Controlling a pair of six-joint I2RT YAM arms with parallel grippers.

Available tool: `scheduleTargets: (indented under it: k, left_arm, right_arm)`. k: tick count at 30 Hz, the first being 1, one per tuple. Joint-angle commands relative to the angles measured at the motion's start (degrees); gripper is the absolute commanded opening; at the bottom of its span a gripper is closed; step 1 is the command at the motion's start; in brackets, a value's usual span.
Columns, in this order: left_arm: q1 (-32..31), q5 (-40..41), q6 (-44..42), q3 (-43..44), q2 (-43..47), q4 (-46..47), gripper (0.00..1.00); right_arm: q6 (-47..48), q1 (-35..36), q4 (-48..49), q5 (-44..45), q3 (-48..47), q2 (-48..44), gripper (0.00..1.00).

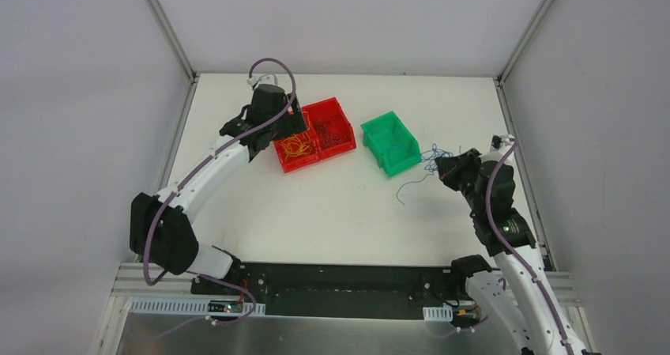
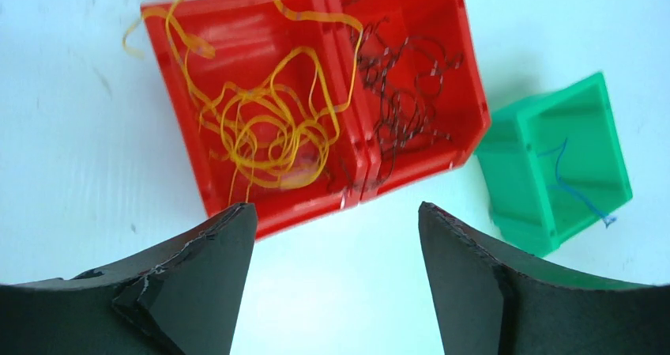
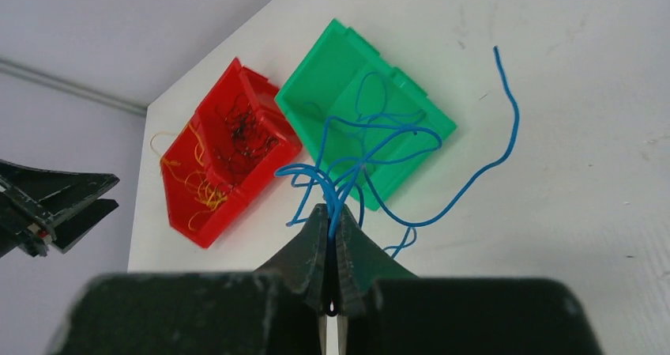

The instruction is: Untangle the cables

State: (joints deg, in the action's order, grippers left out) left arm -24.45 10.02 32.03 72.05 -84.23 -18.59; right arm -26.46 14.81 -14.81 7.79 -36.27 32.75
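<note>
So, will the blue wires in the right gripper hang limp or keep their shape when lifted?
Probably springy, not limp: the blue wires pinched in the right gripper hold open loops, and one long strand forms a smooth arc. They look thin and very light, so lifting should be easy. Loops might snag the green bin close by.

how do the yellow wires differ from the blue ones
The yellow wires lie in a red bin; the blue wires are pinched in the right gripper. The yellow wires coil in a clump; the blue wires fan out, one long strand trailing out. Both are thin, loopy.
</note>
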Motion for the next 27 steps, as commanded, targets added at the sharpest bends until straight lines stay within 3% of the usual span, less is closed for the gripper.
scheduleTargets:
  k: [1,8,15,19,23,27]
  left_arm:
    - [-2.7,-3.4,2.7,-9.2,9.1,6.1,0.78]
    - [-4.6,-11.6,4.7,-23.5,22.6,16.0,0.87]
    - [-4.6,-15.2,4.5,-31.3,28.1,24.0,0.98]
    - [-4.6,-15.0,3.9,-32.4,28.9,24.4,0.98]
    - [-4.6,-14.4,3.8,-32.9,29.7,25.1,0.98]
    - [-4.6,-14.4,3.7,-33.1,30.1,25.1,0.98]
  right_arm:
    - [2.9,-0.2,6.6,-10.3,-0.5,2.2,0.00]
    - [4.6,-0.2,17.5,-16.4,-2.4,11.1,0.00]
    - [8.7,-0.3,27.7,-26.2,-7.0,21.5,0.00]
    - [11.5,-0.4,24.0,-16.9,-10.6,25.9,0.00]
    - [16.4,-0.4,32.7,-6.8,-8.3,27.4,0.00]
    - [18.9,0.5,39.7,-6.1,-6.7,29.3,0.00]
